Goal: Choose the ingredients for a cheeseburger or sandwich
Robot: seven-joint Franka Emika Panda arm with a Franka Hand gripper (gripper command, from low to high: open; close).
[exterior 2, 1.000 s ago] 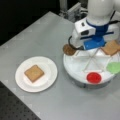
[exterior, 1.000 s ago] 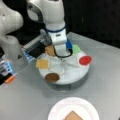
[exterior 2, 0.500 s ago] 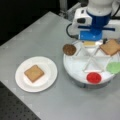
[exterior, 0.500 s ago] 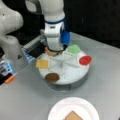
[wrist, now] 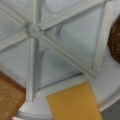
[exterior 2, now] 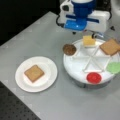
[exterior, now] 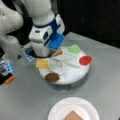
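Observation:
A white divided tray (exterior 2: pixel 75 65) holds the loose ingredients, each on the rim outside the sections. They are a yellow cheese square (exterior 2: pixel 88 40), a dark brown patty (exterior 2: pixel 69 49) and a tan toast square (exterior 2: pixel 110 46). Another toast square (exterior 2: pixel 34 73) lies alone on the white plate (exterior 2: pixel 22 81), the only layer of the sandwich. My gripper (exterior 2: pixel 86 33) hangs just above the cheese (exterior: pixel 42 63) at the tray's rim (exterior: pixel 75 79). In the wrist view, cheese (wrist: pixel 75 102) is below, toast (wrist: pixel 8 100) at left and patty (wrist: pixel 115 42) at right. No fingers show there.
A green lettuce piece (exterior 2: pixel 114 67) and a red disc (exterior 2: pixel 94 77) lie on the tray's rim, outside the sections. The white arm and its base (exterior: pixel 10 30) crowd a front view's left. A small blue and orange object (exterior: pixel 8 72) sits beside the base.
The arm has risen a little. The pieces on tray and plate have not moved.

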